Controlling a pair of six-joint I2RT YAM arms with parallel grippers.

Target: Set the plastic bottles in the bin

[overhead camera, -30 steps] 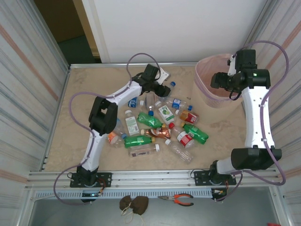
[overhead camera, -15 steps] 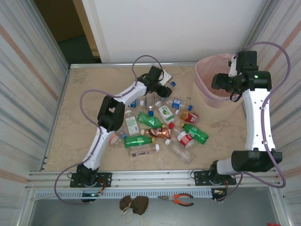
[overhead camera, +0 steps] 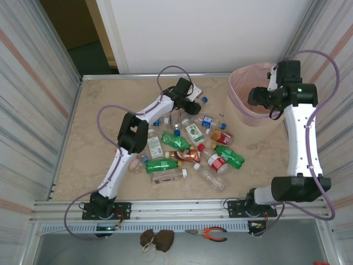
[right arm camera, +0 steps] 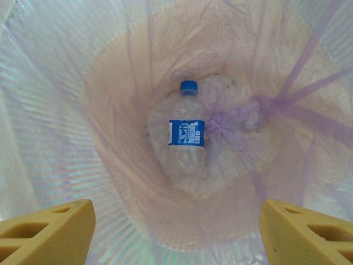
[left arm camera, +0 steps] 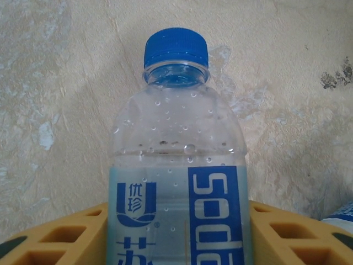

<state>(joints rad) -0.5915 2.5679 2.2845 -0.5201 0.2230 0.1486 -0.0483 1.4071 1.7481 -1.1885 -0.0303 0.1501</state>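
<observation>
Two left fingers (left arm camera: 60, 237): yellow, pressed flush against either side of a soda bottle (left arm camera: 179, 165), so the left jaws pinch it at the label.
Soda bottle: clear, with a blue-and-white label; its blue cap (left arm camera: 176, 47) points away from the left jaws.
Tabletop (left arm camera: 55, 110): mottled beige, straight behind the pinched bottle; I cannot tell whether the bottle rests on it or is lifted.
Right jaws: spread wide with nothing between them, hanging over the bin's mouth.
Bin (right arm camera: 66, 110): straight below the right jaws, lined with a pink bag; well to the right of the left jaws.
Binned bottle (right arm camera: 186, 135): one, clear, with a blue cap and label, lying on the bottom under the right jaws.
Heap (overhead camera: 187, 146): many bottles, green, amber and clear, on the tabletop just nearside of the left jaws, toward the arm bases.
</observation>
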